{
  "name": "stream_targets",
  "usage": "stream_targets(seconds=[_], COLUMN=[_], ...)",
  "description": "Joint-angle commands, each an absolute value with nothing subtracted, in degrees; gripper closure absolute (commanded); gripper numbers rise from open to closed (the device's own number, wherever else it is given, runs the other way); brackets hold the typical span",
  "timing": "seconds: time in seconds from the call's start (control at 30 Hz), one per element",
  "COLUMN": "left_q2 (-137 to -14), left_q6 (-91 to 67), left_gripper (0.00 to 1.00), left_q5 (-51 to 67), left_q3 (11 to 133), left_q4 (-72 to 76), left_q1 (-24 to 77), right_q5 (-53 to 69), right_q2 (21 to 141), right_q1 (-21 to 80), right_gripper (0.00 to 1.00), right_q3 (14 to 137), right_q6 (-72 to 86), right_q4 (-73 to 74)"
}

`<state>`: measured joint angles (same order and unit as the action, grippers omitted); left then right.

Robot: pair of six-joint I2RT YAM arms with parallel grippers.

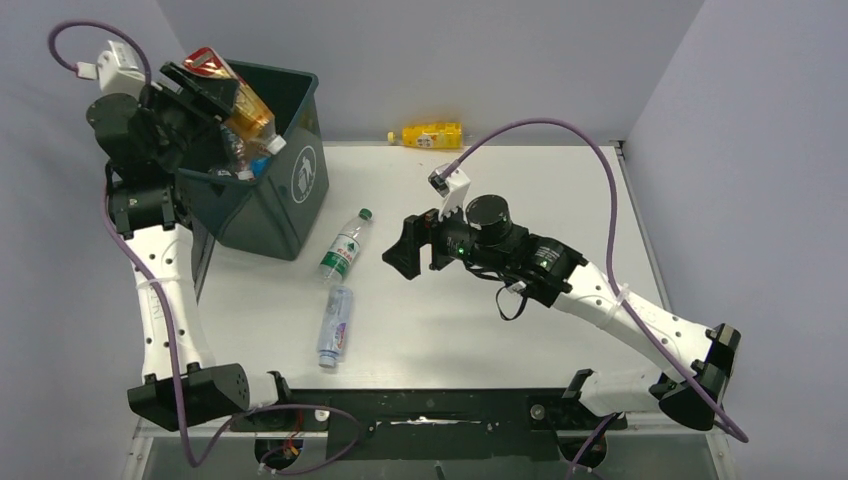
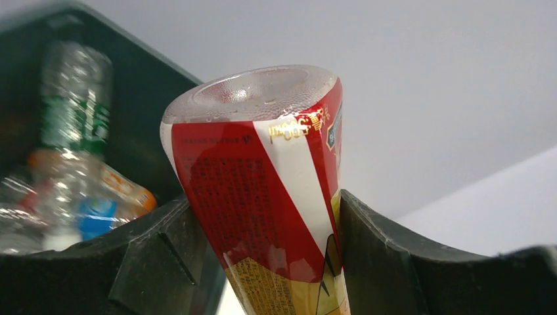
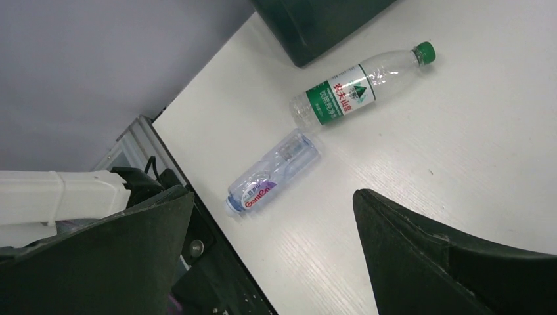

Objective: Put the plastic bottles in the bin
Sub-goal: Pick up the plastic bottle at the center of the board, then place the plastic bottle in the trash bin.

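The dark green bin (image 1: pixel 268 205) stands at the table's far left, with several plastic bottles (image 2: pixel 69 125) inside. My left gripper (image 1: pixel 207 90) is over its rim, shut on a red-and-gold bottle (image 2: pixel 263 170) that points cap-down into the bin; both fingers (image 2: pixel 387 256) press its sides. A clear green-labelled bottle (image 1: pixel 345 246) lies just right of the bin, and a clear blue-labelled one (image 1: pixel 335 325) lies nearer me. A yellow bottle (image 1: pixel 428 134) rests at the back edge. My right gripper (image 1: pixel 404 250) hovers right of the green-labelled bottle (image 3: pixel 355 88), open and empty.
Grey walls close the table in at the back and on both sides. A black mounting rail (image 1: pixel 420 405) runs along the near edge, close to the blue-labelled bottle (image 3: pixel 276 172). The right arm's purple cable (image 1: pixel 590 150) arcs over the table's right half.
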<state>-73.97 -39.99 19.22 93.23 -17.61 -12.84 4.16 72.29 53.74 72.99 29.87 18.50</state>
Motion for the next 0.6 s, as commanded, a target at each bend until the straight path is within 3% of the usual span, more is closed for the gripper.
stream_targets(seconds=[0.0, 0.27, 0.57], left_q2=[-76.95, -83.53, -85.16], left_q6=[-37.41, -34.49, -26.44], left_gripper=[0.42, 0.4, 0.17], left_q5=[21.01, 19.44, 13.3], left_q3=[100.23, 101.06, 102.93], left_q4=[-15.35, -16.71, -23.78], left_q1=[-18.76, -23.64, -21.94], right_q5=[2.08, 0.88, 2.3], right_q2=[68.97, 68.08, 71.48], right_q1=[54.02, 53.75, 53.61], right_gripper=[0.02, 0.02, 0.02], right_q3=[72.53, 71.14, 70.46], right_q6=[29.71, 29.71, 29.75], right_q4=[19.7, 20.87, 18.51])
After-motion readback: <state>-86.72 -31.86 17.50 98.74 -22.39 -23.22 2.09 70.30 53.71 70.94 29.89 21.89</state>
